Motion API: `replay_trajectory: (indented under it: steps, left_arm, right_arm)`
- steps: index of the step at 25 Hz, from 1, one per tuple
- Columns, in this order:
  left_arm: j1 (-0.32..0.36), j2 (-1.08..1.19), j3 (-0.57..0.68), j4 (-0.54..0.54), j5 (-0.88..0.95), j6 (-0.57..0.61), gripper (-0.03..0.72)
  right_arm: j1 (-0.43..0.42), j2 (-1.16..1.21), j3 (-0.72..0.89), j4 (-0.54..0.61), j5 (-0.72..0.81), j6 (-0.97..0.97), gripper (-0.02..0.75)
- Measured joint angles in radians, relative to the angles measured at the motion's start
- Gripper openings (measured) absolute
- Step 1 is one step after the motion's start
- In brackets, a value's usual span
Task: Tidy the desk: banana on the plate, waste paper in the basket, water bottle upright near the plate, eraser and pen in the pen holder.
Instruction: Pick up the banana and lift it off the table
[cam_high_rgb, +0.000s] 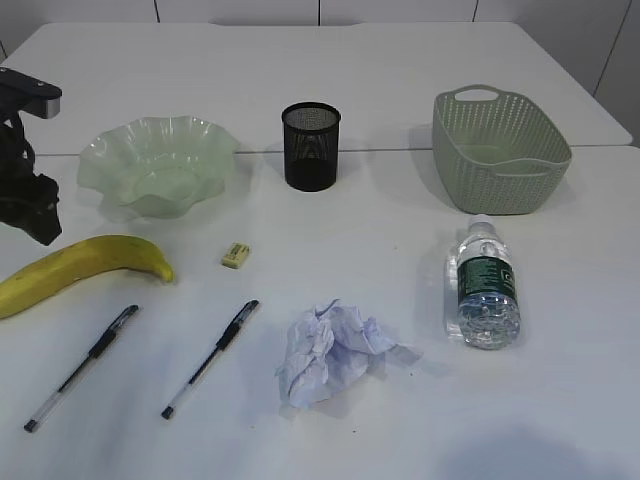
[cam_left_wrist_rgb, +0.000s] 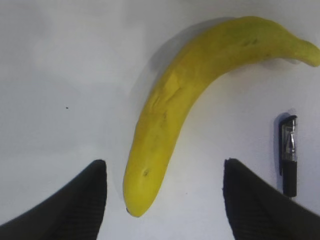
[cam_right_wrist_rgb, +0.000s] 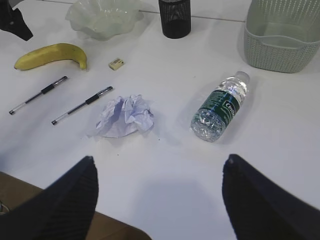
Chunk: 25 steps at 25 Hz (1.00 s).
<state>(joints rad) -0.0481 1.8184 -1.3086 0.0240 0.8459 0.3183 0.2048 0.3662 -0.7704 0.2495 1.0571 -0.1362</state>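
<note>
Your white desk (cam_high_rgb: 400, 60) butts another behind, seam between. Banana (cam_left_wrist_rgb: 170, 110) lies flat; left gripper (cam_left_wrist_rgb: 165, 200) spread above it, pen (cam_left_wrist_rgb: 288, 150) at 3 o'clock. Right gripper (cam_right_wrist_rgb: 160, 200) spread, empty.

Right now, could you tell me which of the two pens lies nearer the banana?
The left pen, lying directly below the banana; the other pen lies further right, beside the crumpled paper.

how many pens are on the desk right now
2. One pen lies at the front left, below the banana. The other pen lies to its right, left of the crumpled paper. None looks hidden.
</note>
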Motion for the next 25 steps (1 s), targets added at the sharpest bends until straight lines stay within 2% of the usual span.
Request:
replay_trajectory:
  steps: [7,25]
  left_arm:
    - [0.0,0.08,-0.055,-0.045,0.002,0.072,0.517]
    - [0.0,0.236,-0.087,-0.024,-0.014,0.116,0.517]
  right_arm:
    - [0.0,0.0,0.0,0.0,0.0,0.0,0.573]
    - [0.0,0.0,0.0,0.0,0.002,0.0,0.573]
